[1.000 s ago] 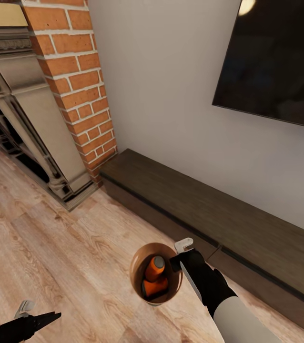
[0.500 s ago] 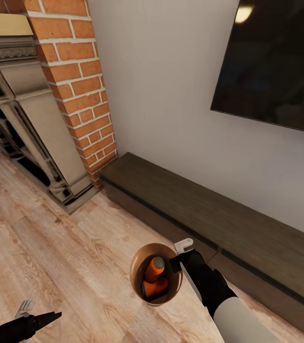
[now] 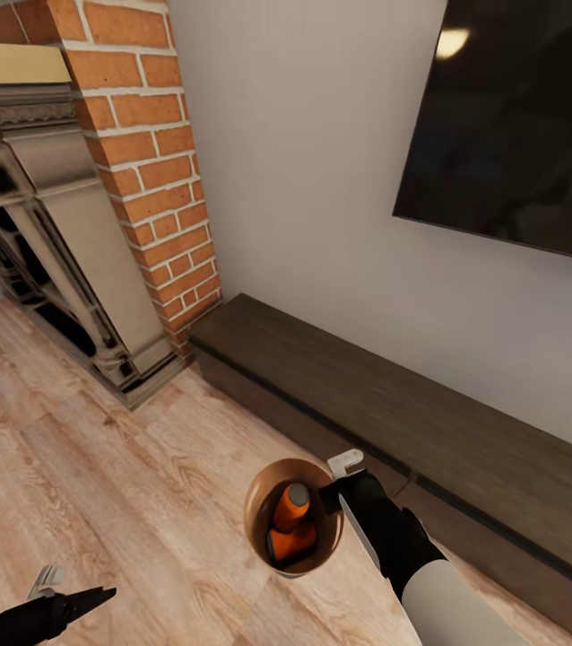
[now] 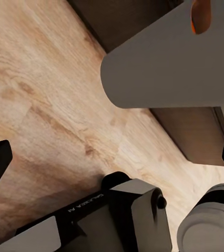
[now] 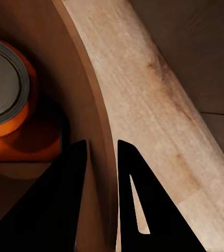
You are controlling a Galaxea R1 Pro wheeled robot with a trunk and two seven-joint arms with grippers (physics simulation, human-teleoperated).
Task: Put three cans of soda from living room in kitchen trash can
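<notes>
The tash can (image 3: 253, 513) hangs just above the wood floor, copper-brown inside. My right gripper (image 3: 329, 496) is shut on its rim; in the right wrist view one finger sits inside the wall and one outside (image 5: 101, 144). Orange cans of soda (image 3: 291, 510) lie inside it, one standing with its grey end up (image 5: 4, 86) and more orange beneath (image 5: 36, 142); I cannot tell how many there are. My left gripper (image 3: 98, 597) is low at the left, open and empty (image 4: 113, 155). The left wrist view catches the bin's grey outside (image 4: 164, 63).
A red-brick fireplace (image 3: 151, 170) with a pale mantel (image 3: 44, 206) stands at the left. A long low dark-wood cabinet (image 3: 394, 404) runs along the wall, close behind the bin. A black TV (image 3: 519, 117) hangs above it. Light wood floor (image 3: 98, 467) spreads to the left.
The whole picture has drifted slightly, so the camera has moved. Both arms and the bin keep the same place in the view.
</notes>
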